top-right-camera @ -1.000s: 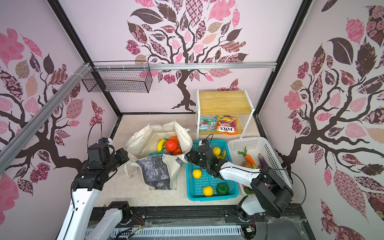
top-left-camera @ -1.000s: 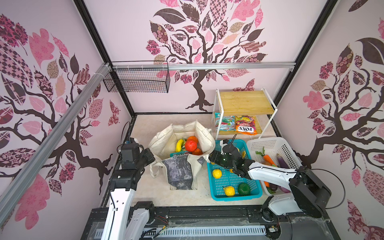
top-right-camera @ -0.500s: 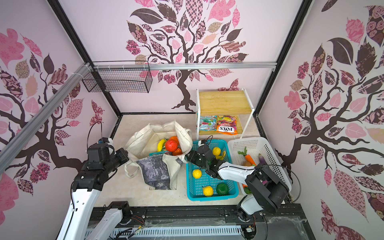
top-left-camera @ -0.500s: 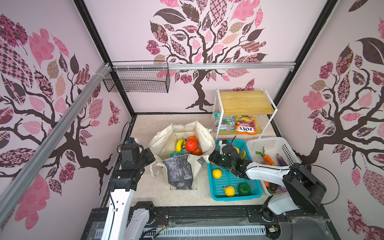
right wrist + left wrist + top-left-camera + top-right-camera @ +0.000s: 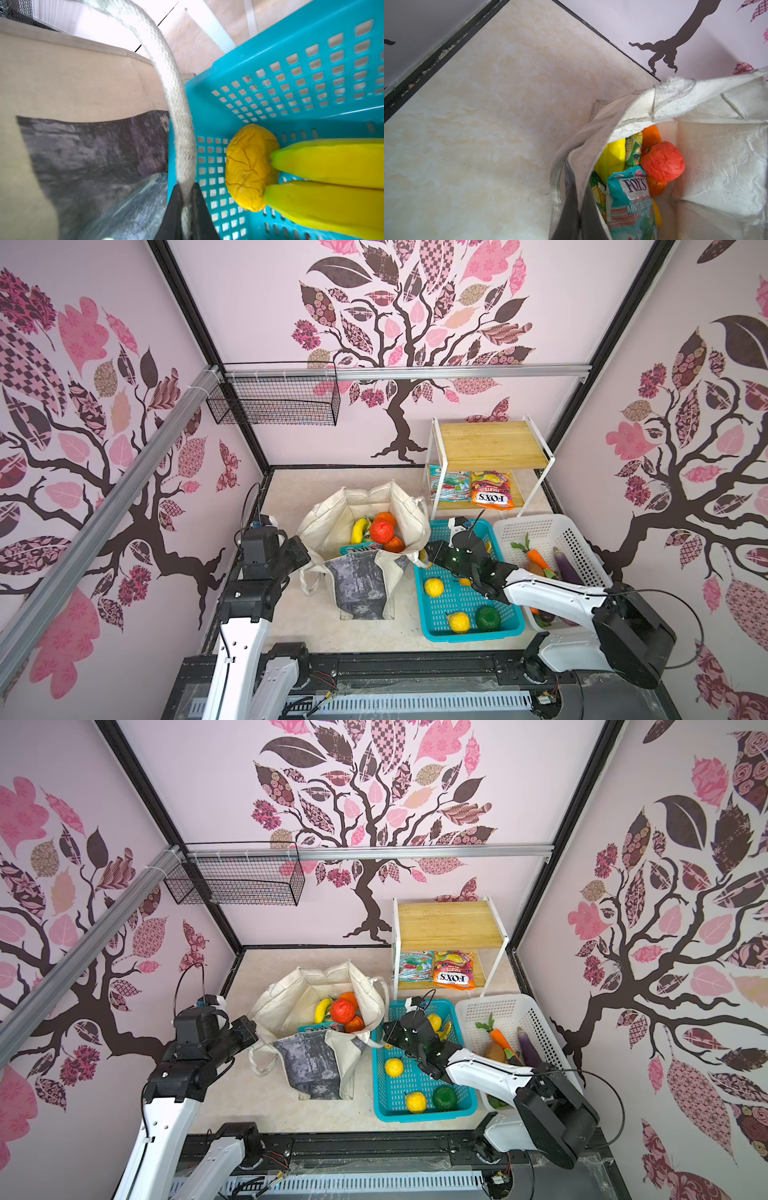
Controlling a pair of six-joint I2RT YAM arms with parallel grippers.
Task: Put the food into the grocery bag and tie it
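The grocery bag point(image 5: 365, 506) point(image 5: 291, 994) stands open on the floor, cream with a dark grey front panel. Food lies inside it: a red tomato point(image 5: 662, 162), a banana point(image 5: 612, 158) and a teal FOX'S packet point(image 5: 631, 203). My left gripper point(image 5: 579, 193) point(image 5: 306, 551) is shut on the bag's left rim. My right gripper point(image 5: 186, 189) point(image 5: 426, 549) is shut on the bag's cream strap handle point(image 5: 166, 68), at the bag's right side over the teal basket's edge. More food, bananas point(image 5: 326, 162) and a yellow-orange fruit point(image 5: 249, 166), lies in that basket.
The teal basket point(image 5: 473, 635) right of the bag also holds two lemons point(image 5: 433, 586) and a green fruit point(image 5: 487, 617). A white basket point(image 5: 540, 526) with a carrot and an eggplant stands further right. Sweet packets point(image 5: 490, 493) lie on a low wooden shelf behind.
My right gripper has closed on the strap handle. The left arm and the bag's contents have not moved.
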